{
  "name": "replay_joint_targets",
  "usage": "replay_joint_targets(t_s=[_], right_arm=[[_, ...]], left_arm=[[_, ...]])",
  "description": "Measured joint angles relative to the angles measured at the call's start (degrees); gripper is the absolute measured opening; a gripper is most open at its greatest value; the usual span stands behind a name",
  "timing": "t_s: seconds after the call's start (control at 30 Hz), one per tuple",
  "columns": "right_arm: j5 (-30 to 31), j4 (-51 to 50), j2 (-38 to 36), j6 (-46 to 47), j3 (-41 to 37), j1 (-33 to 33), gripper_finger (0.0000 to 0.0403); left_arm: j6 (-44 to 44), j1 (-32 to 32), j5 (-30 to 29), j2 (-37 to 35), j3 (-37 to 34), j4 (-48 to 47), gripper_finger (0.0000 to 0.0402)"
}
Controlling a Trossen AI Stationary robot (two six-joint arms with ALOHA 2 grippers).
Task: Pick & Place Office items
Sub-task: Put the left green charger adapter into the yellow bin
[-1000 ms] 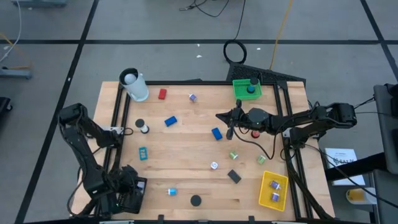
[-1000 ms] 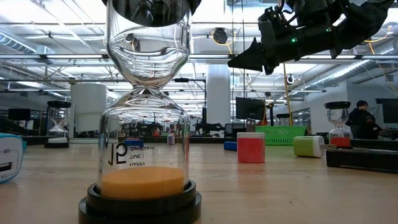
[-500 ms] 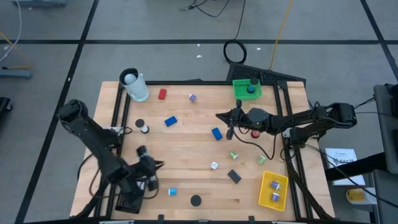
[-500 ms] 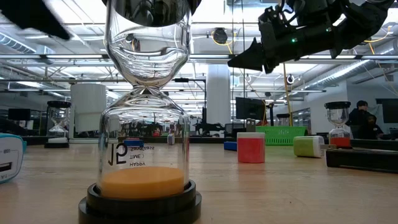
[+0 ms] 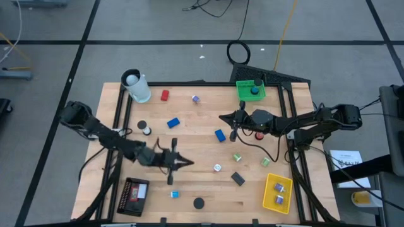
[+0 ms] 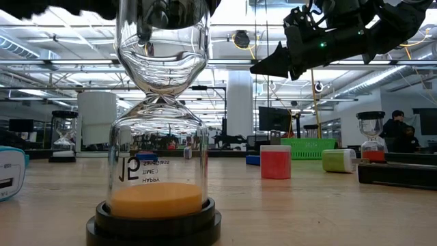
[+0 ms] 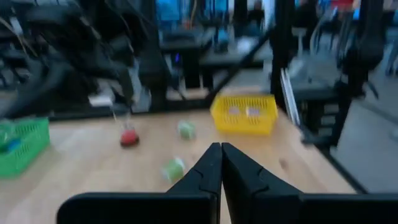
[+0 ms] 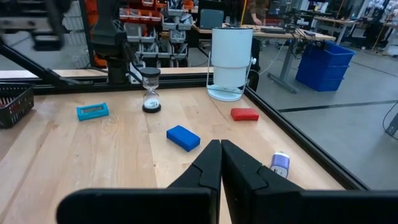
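Dark fingers of the left gripper are pressed together with nothing between them, hanging over the middle of the pale wooden table, its arm reaching in from the left edge. Just beyond its tips lies a small white block, and nearer the front edge sit a little blue-and-white piece and a dark round disc. A black mesh tray sits at the front left corner in front of this arm. In the left wrist view, past the closed fingers, a small green piece, a red rounded piece and a yellow mesh tray are seen across the table. The right gripper is likewise clenched on nothing, held above the table's rear right part. Just beside it lies a blue rectangular block, and farther left another blue block and a small hourglass. A small red block lies next to a white cup at the rear left, and a green mesh tray stands at the rear right.
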Motion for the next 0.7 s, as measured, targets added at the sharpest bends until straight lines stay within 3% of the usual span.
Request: replay_joint_targets(t_s=[0.3,0.4,0.53,0.7], right_arm=[[0.01,-0.02,0.00,0.01,0.02,0.00,0.0004],[0.02,-0.02,0.00,0.01,0.00,0.00,0.0004],[0.01,-0.03,0.00,0.03,0.00,0.00,0.0004],[0.02,-0.02,0.00,0.03,0.00,0.00,0.0004]], left_arm=[[-0.61,11.88,2.87,0.00,-0.81,3.85,0.0004],[0.37,14.95,7.09,0.00,-0.81,4.44,0.0007],[2.84,17.61,12.57,0.00,-0.81,4.62,0.0004],[4.63,19.64,12.79,0.00,-0.81,4.69,0.0010]])
